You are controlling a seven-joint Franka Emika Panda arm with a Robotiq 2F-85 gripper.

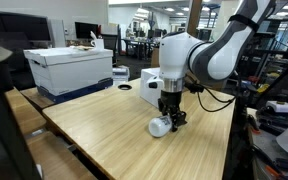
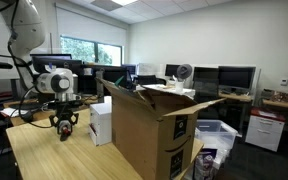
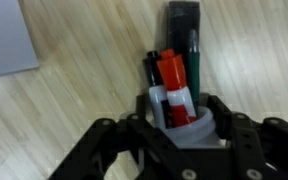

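- White cup [image 3: 189,128] of markers [image 3: 174,70] lies on its side on the wooden table [image 1: 94,135], lower centre of the wrist view.
- It is probably light, stiff, smooth plastic that rolls easily, and the loose markers could slide out.
- Best hold is across the cup wall, near the rim.
- Gripper [image 3: 184,108] jaws flank the cup, partly closed. Cannot tell whether the pads touch it.
- In an exterior view, a white box [image 1: 149,82] sits behind and the table edge is near at right. Open wood runs toward the lower left.

1. Your gripper [image 1: 169,118] hangs over the bench [image 1: 84,135].
2. A cup [image 3: 181,125] lies on its side on the bench, between the gripper's fingers.
3. Markers [image 3: 174,70] sit in the cup, sticking out away from your gripper.
4. In an exterior view, a small box [image 1: 149,80] stands just behind the gripper, and a large box [image 1: 69,68] farther back to the left.
5. In an exterior view, a cardboard box [image 2: 149,130] stands on the bench.
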